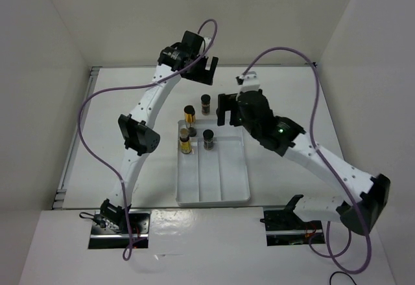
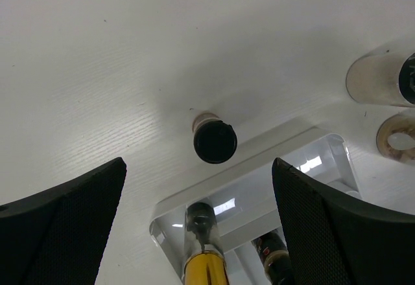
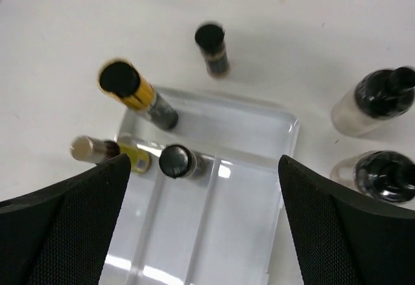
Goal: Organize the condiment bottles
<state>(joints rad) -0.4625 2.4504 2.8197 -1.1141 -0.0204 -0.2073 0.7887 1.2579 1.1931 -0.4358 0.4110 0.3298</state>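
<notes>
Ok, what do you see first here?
The white left arm and white right arm arch over a white divided plastic tray in the middle. Two slim yellow-filled glass bottles and a short dark brown glass bottle stand at its far end, with another brown one on the table just beyond.

White arms [image 1: 152, 97], blk joints [image 1: 137, 135], purple cables [image 1: 80, 120], blk fingers [image 2: 65, 227].
</notes>
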